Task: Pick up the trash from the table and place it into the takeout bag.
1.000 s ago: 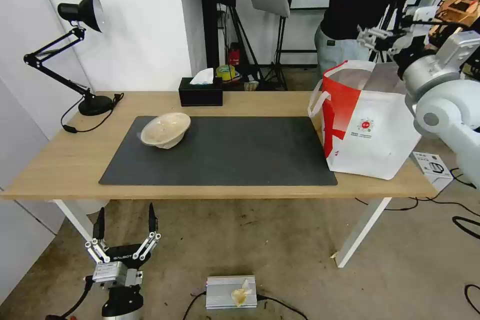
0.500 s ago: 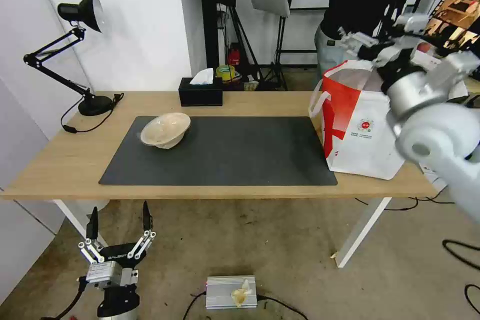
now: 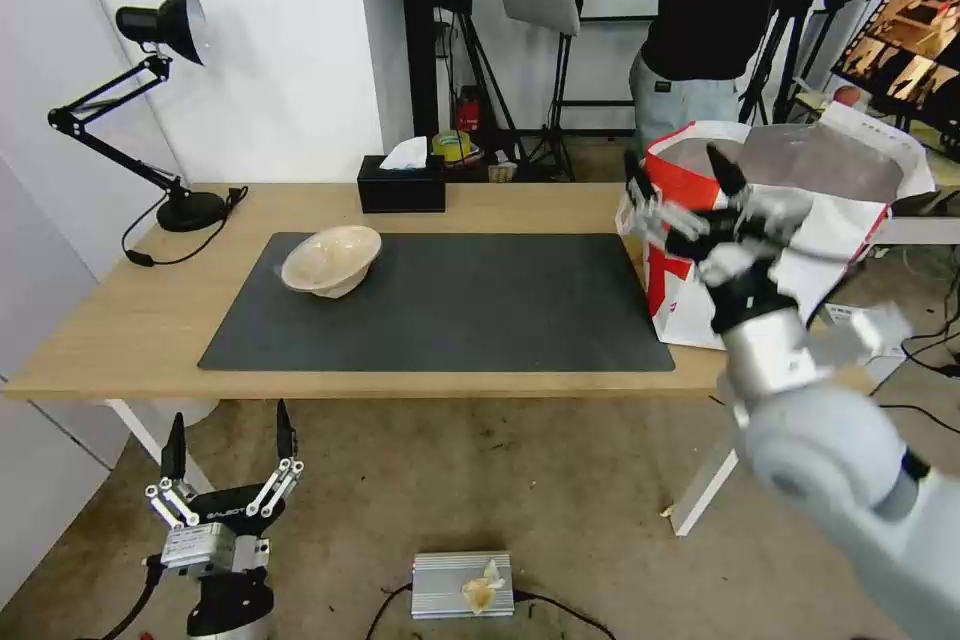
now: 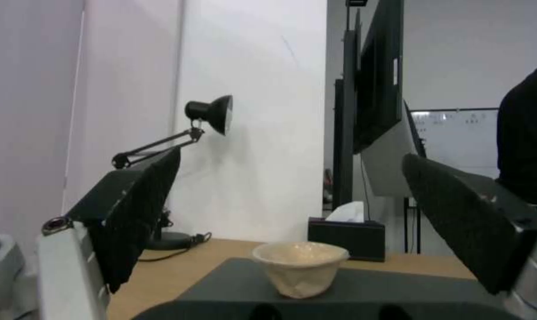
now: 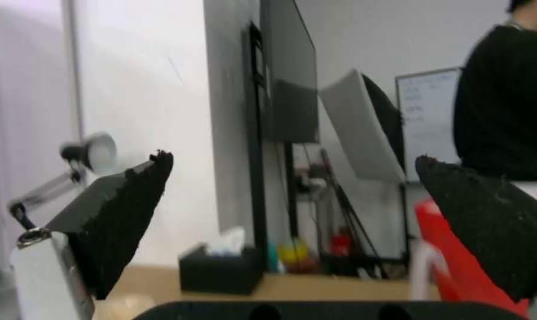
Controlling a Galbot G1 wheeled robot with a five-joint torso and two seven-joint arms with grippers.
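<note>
From the head view, the table (image 3: pixel 480 205) carries a dark mat (image 3: pixel 470 305), and I take this mat as the landmark. The beige bowl (image 3: pixel 331 260) sits on the far left corner of the mat, standing upright on its base, so it is the one piece of trash to be seen on the table. The bag (image 3: pixel 780 220) stands just off the right end of the mat, with its mouth wide open; I judge it is kept open so that things can be dropped in from above. The right gripper (image 3: pixel 685 185) hangs at the right end of the mat, in front of the bag's near wall, with its fingers spread and nothing between them. The left gripper (image 3: pixel 229 440) waits above table height, off the near left corner of the mat and in front of the table edge, also spread and empty. A tissue box (image 3: pixel 401 183) stands beyond the far edge of the mat.

In the left wrist view, the bowl (image 4: pixel 300 267) stands on the mat (image 4: pixel 363 289) between the two open fingers (image 4: pixel 139 213), but well apart from them. This arm seems the better placed for the bowl.

In the right wrist view, the fingers (image 5: pixel 482 231) are wide apart, holding nothing, and the red side of the bag (image 5: pixel 458 258) is close behind one of them.
</note>
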